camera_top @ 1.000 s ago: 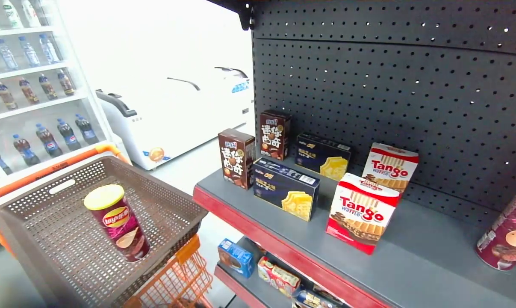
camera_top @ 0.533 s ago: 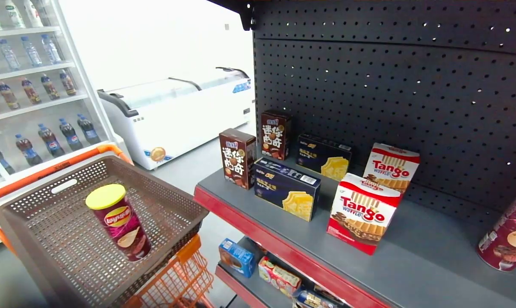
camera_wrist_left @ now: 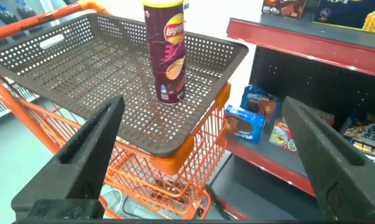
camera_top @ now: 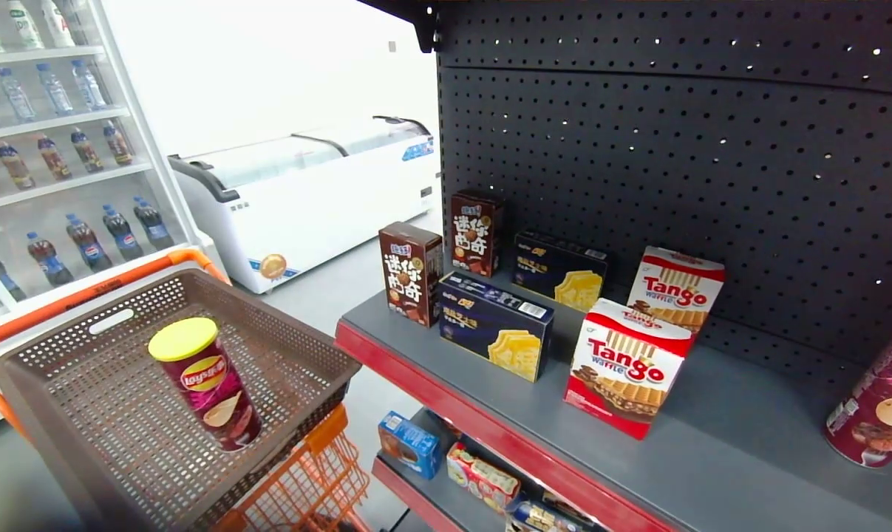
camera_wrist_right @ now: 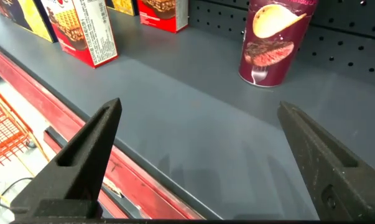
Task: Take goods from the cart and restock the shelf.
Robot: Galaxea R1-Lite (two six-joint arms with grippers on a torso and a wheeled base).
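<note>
1. The chip can (camera_top: 203, 384) stands upright in the brown basket (camera_top: 120, 436) on top of the orange cart (camera_top: 298, 480), at the lower left of the head view. It is not yet on the shelf (camera_top: 712, 458).
2. Change: over the last second the can has kept its spot in the basket and the shelf goods are unmoved. The whole head view shifted slightly, which is a camera move. Judged meaning: the pick has not begun, and the approach to the can is the step in hand.
3. The left gripper (camera_wrist_left: 201, 102) is spread wide and empty, touching nothing. It is well short of the can, which is framed between its fingers.
4. The right gripper (camera_wrist_right: 199, 106) is likewise spread wide and empty. It hangs over bare shelf board near a second can (camera_wrist_right: 274, 43).
5. Wafer boxes (camera_top: 627, 369) stand at the centre of the head view.
</note>
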